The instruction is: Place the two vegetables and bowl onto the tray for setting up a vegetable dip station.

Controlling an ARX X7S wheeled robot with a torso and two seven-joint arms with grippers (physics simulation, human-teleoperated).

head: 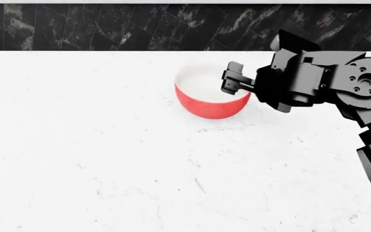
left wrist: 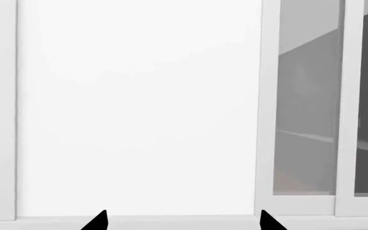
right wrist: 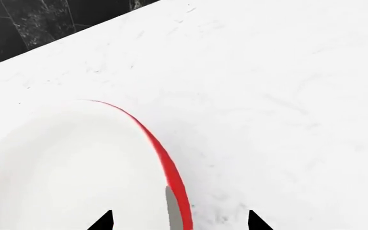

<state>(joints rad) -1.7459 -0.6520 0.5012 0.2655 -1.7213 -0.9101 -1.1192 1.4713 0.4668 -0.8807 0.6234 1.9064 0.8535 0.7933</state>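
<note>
The bowl (head: pixel 210 105), red outside and white inside, stands on the white counter toward the back. My right gripper (head: pixel 233 79) hovers at its right rim. In the right wrist view the bowl's red rim (right wrist: pixel 165 163) runs between the two black fingertips of the right gripper (right wrist: pixel 178 221), which stands open, one tip over the white inside and one over the counter. My left gripper (left wrist: pixel 182 223) is open with nothing between its tips; it faces a white panel and is outside the head view. The two vegetables and the tray are out of view.
The white marbled counter (head: pixel 108 159) spreads across the head view, bounded at the back by a dark marble wall (head: pixel 108 26). The left wrist view shows a white panel (left wrist: pixel 139 110) with white window frames (left wrist: pixel 267 120) beside it.
</note>
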